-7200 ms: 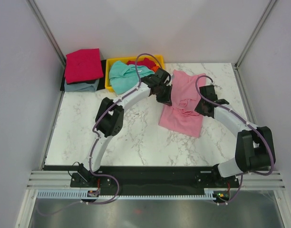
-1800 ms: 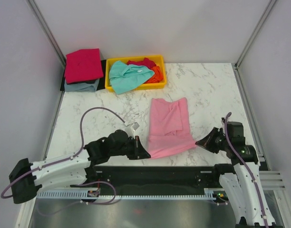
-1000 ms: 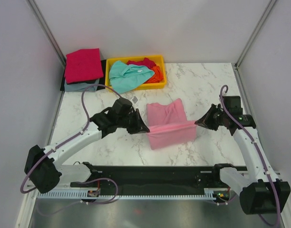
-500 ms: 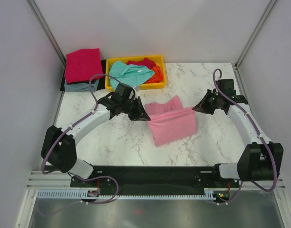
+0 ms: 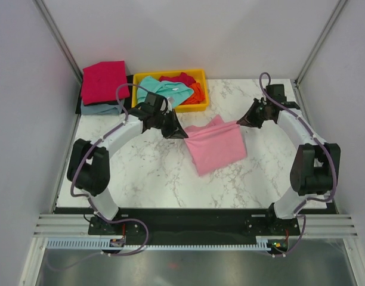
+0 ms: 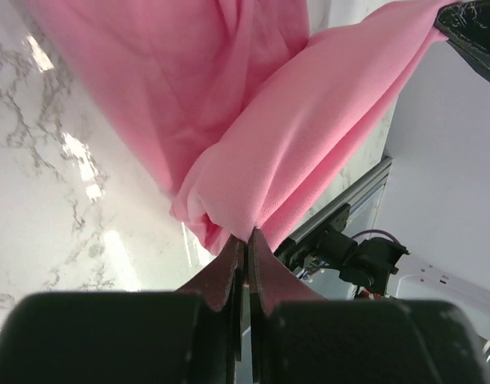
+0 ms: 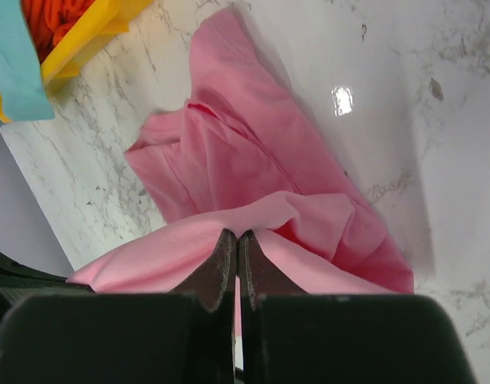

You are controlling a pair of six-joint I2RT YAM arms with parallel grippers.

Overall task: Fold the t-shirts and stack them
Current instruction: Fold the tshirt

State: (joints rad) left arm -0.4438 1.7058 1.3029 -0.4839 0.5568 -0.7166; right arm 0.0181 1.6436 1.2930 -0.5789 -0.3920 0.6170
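The soft light pink cotton t-shirt (image 5: 217,148) lies half-folded mid-counter on the white marbled counter (image 5: 141,173), its far edge held taut above the rest. The left end effector (image 5: 181,134) is clamped on its 10 o'clock corner and the right end effector (image 5: 241,121) on its 1 o'clock corner.

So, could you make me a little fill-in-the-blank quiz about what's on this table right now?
The left hand and right hand are shut on the pink t-shirt: hands holding it number ____.
The teal t-shirt lies in a tray coloured ____.
The folded crimson t-shirt lies to the tray's ____.
Missing words: two; yellow; left.
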